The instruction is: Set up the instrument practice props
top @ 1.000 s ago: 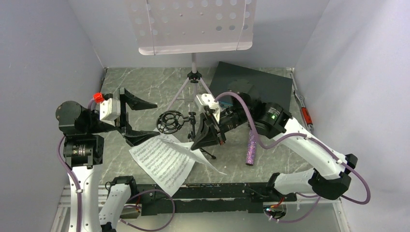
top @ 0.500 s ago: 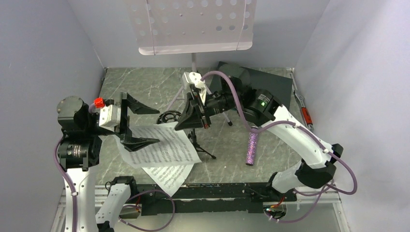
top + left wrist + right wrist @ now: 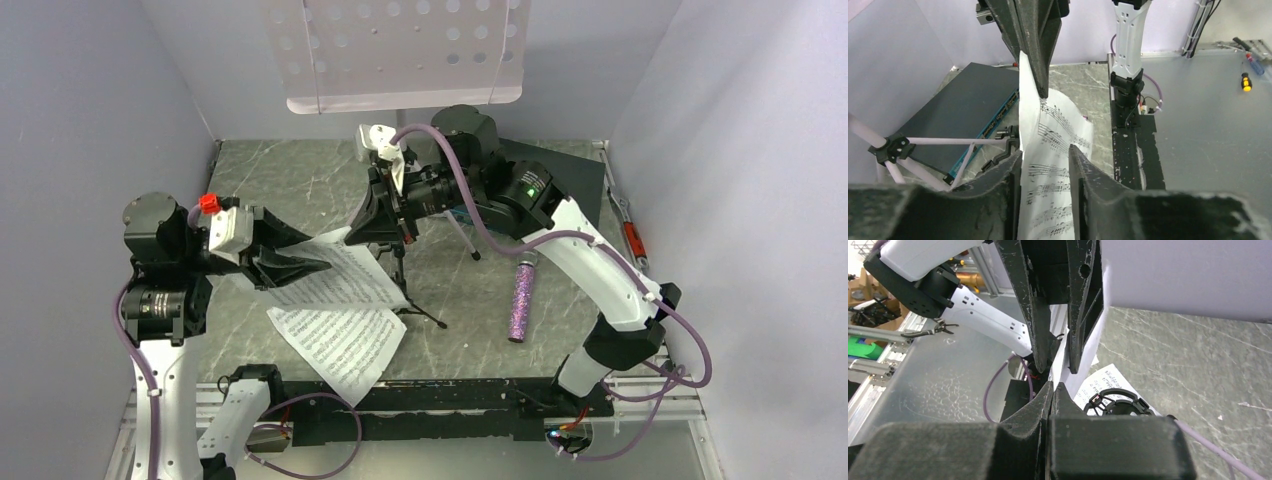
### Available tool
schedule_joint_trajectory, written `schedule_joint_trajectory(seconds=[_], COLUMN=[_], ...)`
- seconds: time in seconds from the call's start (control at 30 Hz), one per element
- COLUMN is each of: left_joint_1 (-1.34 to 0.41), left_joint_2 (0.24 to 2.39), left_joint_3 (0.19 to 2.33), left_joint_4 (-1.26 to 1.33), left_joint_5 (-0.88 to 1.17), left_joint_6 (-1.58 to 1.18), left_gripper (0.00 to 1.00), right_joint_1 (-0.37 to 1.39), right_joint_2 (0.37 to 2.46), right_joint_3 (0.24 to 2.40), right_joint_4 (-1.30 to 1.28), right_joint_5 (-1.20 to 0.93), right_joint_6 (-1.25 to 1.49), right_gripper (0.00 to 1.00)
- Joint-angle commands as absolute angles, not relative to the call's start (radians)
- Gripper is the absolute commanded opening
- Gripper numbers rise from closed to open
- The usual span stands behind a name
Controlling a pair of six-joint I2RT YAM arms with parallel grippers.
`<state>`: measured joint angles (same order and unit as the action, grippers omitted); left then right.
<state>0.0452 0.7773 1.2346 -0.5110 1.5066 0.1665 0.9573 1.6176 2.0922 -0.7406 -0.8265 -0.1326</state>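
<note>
My right gripper (image 3: 354, 239) is shut on the upper edge of one white sheet-music page (image 3: 350, 278) and holds it up off the table. My left gripper (image 3: 312, 262) stands open with that page's left side between its jaws (image 3: 1044, 150); the paper lies against one finger. A second page (image 3: 340, 345) lies flat below. The small black tripod stand (image 3: 418, 308) is partly behind the raised page, and its ring mount (image 3: 1115, 402) shows in the right wrist view. The glittery purple microphone (image 3: 521, 300) lies on the table to the right. At the back stands the lilac perforated music stand (image 3: 400, 50).
A flat dark box (image 3: 565, 175) lies at the back right, behind the right arm. The music stand's pale tripod legs (image 3: 923, 142) spread over the back of the table. A red-handled screwdriver (image 3: 630, 238) lies by the right wall. A black rail (image 3: 450, 395) runs along the front.
My right gripper has carried the page up and toward the back left. My left gripper has hardly moved but has narrowed its jaws around the page's side.
</note>
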Motion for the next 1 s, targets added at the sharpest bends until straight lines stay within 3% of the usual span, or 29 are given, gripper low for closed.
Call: schedule_joint_trajectory(seconds=[0.0, 0.1, 0.2, 0.23, 0.33, 0.4, 0.43, 0.77, 0.97], left_joint_1=[0.042, 0.041, 0.042, 0.041, 0.043, 0.043, 0.042, 0.042, 0.041], left_joint_2=[0.787, 0.785, 0.784, 0.786, 0.785, 0.781, 0.780, 0.762, 0.773], left_joint_3=[1.262, 1.265, 1.263, 1.258, 1.236, 1.215, 1.211, 1.182, 1.159], left_joint_4=[-0.529, -0.535, -0.504, -0.474, -0.318, -0.197, -0.155, 0.329, 0.572], left_joint_5=[1.498, 1.482, 1.453, 1.445, 1.370, 1.272, 1.233, 0.826, 0.686], left_joint_6=[0.201, 0.211, 0.187, 0.165, 0.022, -0.102, -0.132, -0.575, -0.767], left_gripper=[0.28, 0.07, 0.03, 0.03, 0.03, 0.03, 0.03, 0.03, 0.03], right_joint_1=[0.960, 0.961, 0.960, 0.959, 0.960, 0.959, 0.957, 0.919, 0.910], right_joint_2=[1.618, 1.615, 1.609, 1.602, 1.553, 1.496, 1.466, 1.137, 1.075], right_joint_3=[2.152, 2.145, 2.130, 2.121, 2.040, 1.952, 1.907, 1.377, 1.219], right_joint_4=[-0.755, -0.736, -0.706, -0.692, -0.609, -0.524, -0.478, 0.033, 0.272], right_joint_5=[-0.776, -0.754, -0.721, -0.696, -0.628, -0.572, -0.545, -0.222, -0.242], right_joint_6=[-0.160, -0.153, -0.137, -0.129, -0.107, -0.071, -0.049, 0.267, 0.371], right_gripper=[0.00, 0.00, 0.02, 0.11, 0.73, 0.91, 0.95, 1.00, 0.99])
